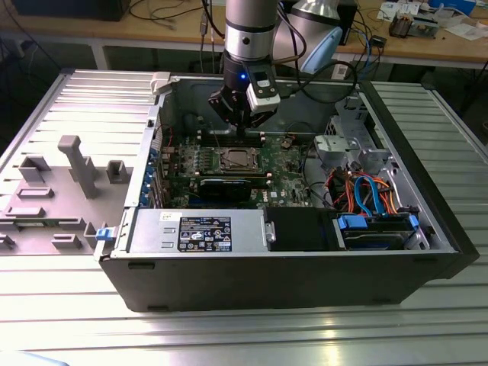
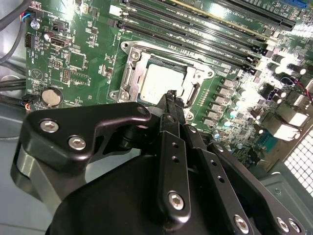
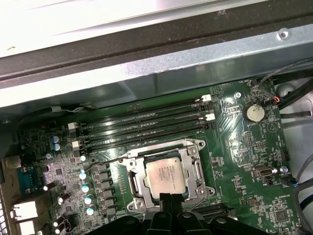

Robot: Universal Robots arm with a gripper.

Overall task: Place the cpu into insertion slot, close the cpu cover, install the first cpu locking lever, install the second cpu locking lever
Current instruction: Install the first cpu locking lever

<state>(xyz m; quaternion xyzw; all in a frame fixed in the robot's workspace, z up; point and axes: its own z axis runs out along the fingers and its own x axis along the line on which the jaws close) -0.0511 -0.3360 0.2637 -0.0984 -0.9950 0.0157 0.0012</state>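
Hovering over the socket with the chip already sitting in it

The gripper (image 1: pixel 242 128) hangs over the middle of the motherboard (image 3: pixel 239 161) inside the open computer case (image 1: pixel 305 282). Its 2 fingers (image 2: pixel 172 147) are pressed together with nothing pinched between them. In the first wrist view the tips line up with the edge of the insertion slot (image 1: pixel 226 159) that faces away from the 4 memory slots (image 3: pixel 146 128), in the second with the opposite edge, but I can't tell if they actually touch either. The cpu (image 3: pixel 166 177) lies flat in the slot with its silver top up. The cpu cover (image 3: pixel 194 169) looks folded down around it, chip showing through the window. A thin lever wire (image 3: pixel 105 160) sticks out from the socket corner toward the capacitors; whether it's latched I can't say.
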